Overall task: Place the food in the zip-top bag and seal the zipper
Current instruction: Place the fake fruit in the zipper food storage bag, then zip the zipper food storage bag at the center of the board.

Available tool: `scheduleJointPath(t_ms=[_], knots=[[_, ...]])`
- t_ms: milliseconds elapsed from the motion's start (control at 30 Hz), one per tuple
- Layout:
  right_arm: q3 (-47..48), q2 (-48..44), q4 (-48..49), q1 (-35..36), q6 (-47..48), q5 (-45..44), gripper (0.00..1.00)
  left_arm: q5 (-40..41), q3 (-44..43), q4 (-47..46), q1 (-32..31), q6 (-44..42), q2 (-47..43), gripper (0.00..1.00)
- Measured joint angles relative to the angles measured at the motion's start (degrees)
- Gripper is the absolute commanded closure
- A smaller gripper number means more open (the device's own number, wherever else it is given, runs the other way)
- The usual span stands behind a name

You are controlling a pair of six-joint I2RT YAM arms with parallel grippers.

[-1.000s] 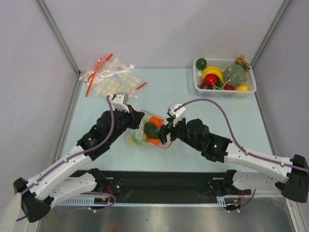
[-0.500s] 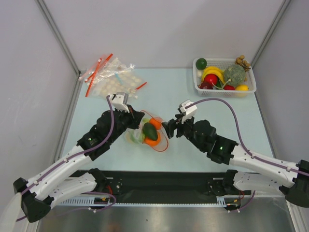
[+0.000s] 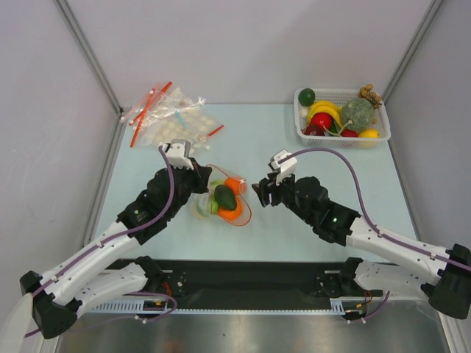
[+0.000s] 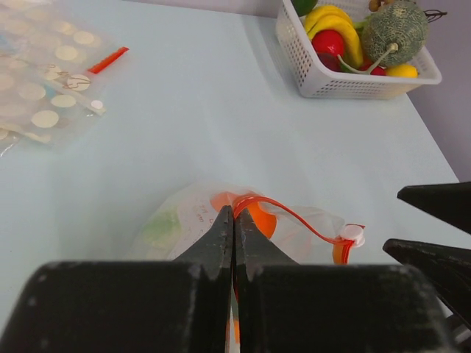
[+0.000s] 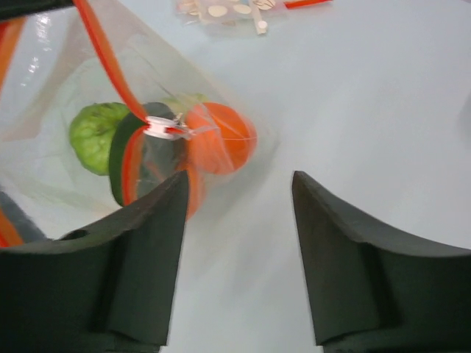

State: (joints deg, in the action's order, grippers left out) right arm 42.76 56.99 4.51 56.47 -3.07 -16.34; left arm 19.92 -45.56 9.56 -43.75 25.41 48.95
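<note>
The clear zip-top bag (image 3: 202, 209) lies at mid-table with its mouth held open. Inside are a dark green piece (image 3: 225, 196), two oranges (image 3: 236, 184) and a light green round piece (image 5: 94, 131). My left gripper (image 3: 208, 179) is shut on the red-orange zipper (image 4: 294, 217) at the bag's left rim (image 4: 233, 212). The white slider (image 4: 352, 234) sits at the strip's right end and also shows in the right wrist view (image 5: 158, 126). My right gripper (image 3: 258, 190) is open and empty just right of the bag, not touching it (image 5: 239, 187).
A white basket (image 3: 305, 133) at the back right holds a banana, a lemon, red pieces and a netted green melon. Crinkled disc-dotted bags (image 3: 168, 121) with red strips lie at the back left. The black base rail runs along the near edge.
My right gripper has left the dark green piece in the bag, drawn back to the right and stands open. My left gripper still holds the zipper, shifted slightly left.
</note>
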Motion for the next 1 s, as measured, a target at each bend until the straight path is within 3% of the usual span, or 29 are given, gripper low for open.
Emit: scheduleJointPath(t_ms=[200, 533, 767, 867, 967, 1000], knots=[[-0.6, 2.2, 1.0, -1.8, 3.2, 5.7, 0.27, 0.9, 0.0, -1.5, 0.0, -1.7, 1.1, 1.00], [-3.4, 7.9, 8.6, -2.9, 10.5, 10.9, 0.25, 0.6, 0.0, -3.0, 0.0, -3.6, 2.1, 0.95], [-4.0, 9.0, 12.3, -4.7, 10.9, 14.3, 0.24, -5.6, 0.8, -5.7, 0.0, -6.0, 2.1, 0.95], [-4.6, 9.0, 13.8, -4.9, 10.9, 14.8, 0.28, -8.1, 0.8, -6.4, 0.0, -6.6, 2.4, 0.95], [-4.9, 9.0, 14.4, -5.0, 11.0, 16.1, 0.44, -9.8, 0.8, -7.3, 0.0, -6.6, 3.4, 0.96], [-4.9, 9.1, 14.5, -5.0, 11.0, 16.9, 0.56, -10.1, 0.8, -7.5, 0.0, -6.6, 3.8, 0.96]])
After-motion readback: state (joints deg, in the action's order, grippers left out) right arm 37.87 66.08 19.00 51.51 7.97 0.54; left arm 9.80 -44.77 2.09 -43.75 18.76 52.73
